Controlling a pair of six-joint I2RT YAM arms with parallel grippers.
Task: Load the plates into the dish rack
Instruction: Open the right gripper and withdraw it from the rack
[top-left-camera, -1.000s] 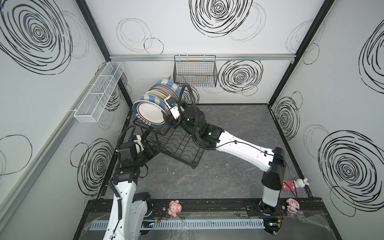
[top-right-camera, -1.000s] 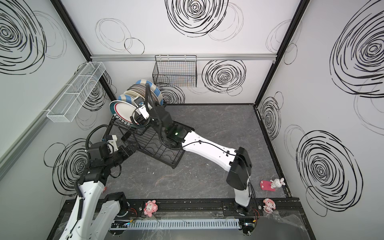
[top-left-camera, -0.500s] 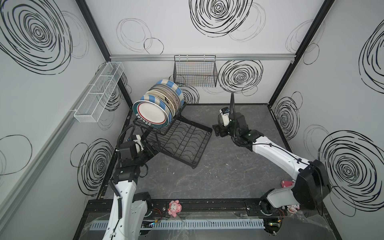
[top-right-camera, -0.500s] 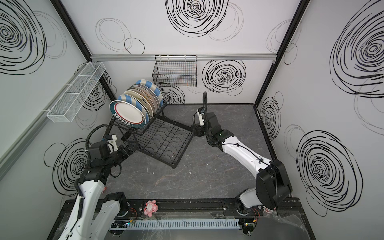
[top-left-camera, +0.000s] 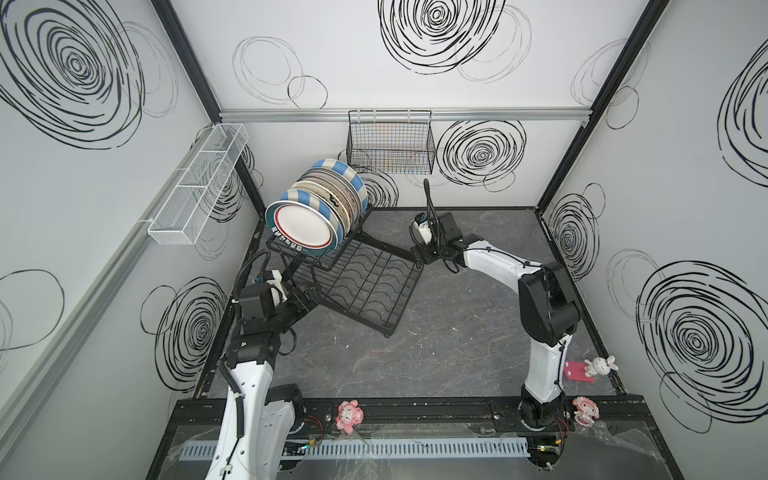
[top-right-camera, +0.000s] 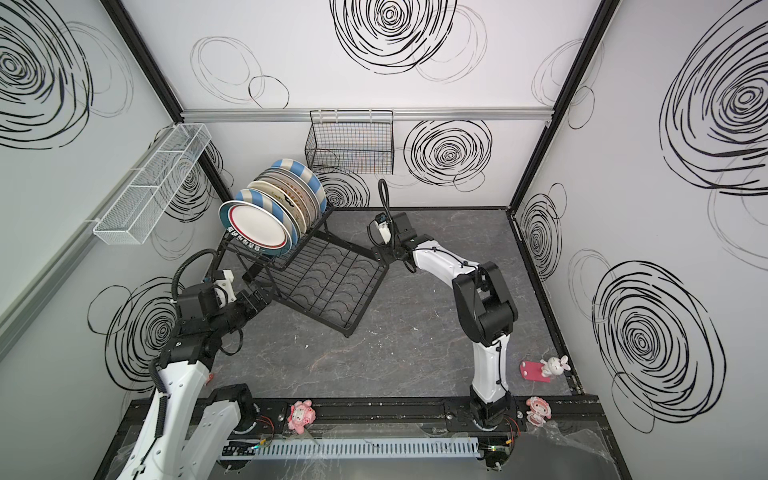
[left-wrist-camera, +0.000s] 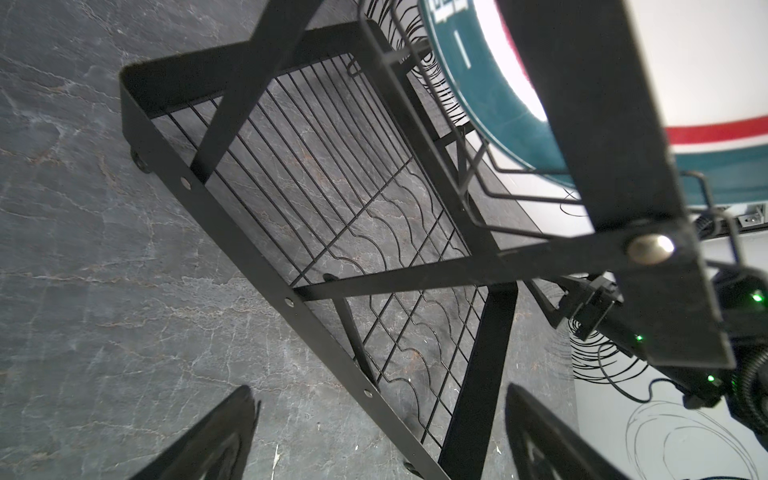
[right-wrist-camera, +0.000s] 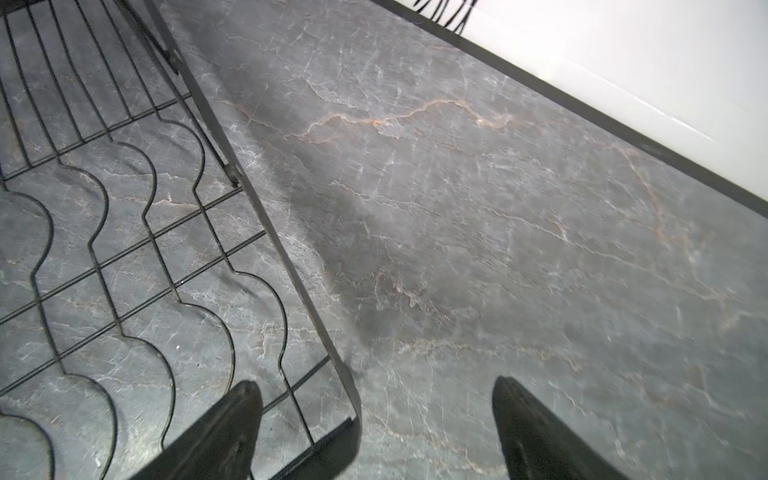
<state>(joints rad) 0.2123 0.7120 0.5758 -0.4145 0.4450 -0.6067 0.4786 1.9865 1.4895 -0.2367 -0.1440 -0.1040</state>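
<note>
Ceramic round plates (top-left-camera: 305, 226) packed in upper tier of black wire dish rack (top-left-camera: 365, 282); loading looks done. R gripper (right-wrist-camera: 376, 384) & L gripper (left-wrist-camera: 379, 388) spread, empty. Next I'd move R gripper in & close it at rack's right corner.

Top views look down — wrists near dish rack (left-wrist-camera: 235, 241)

By your right pincer (right-wrist-camera: 374, 386), the dish rack (right-wrist-camera: 124, 232) is black with wavy wires. The floor (right-wrist-camera: 457, 208) under it is grey with pale cracks. Far from it, the front plate (top-left-camera: 303, 226) is white with a red ring and a teal rim. The next plate (top-left-camera: 309, 195) looks blue and cream striped.
</note>
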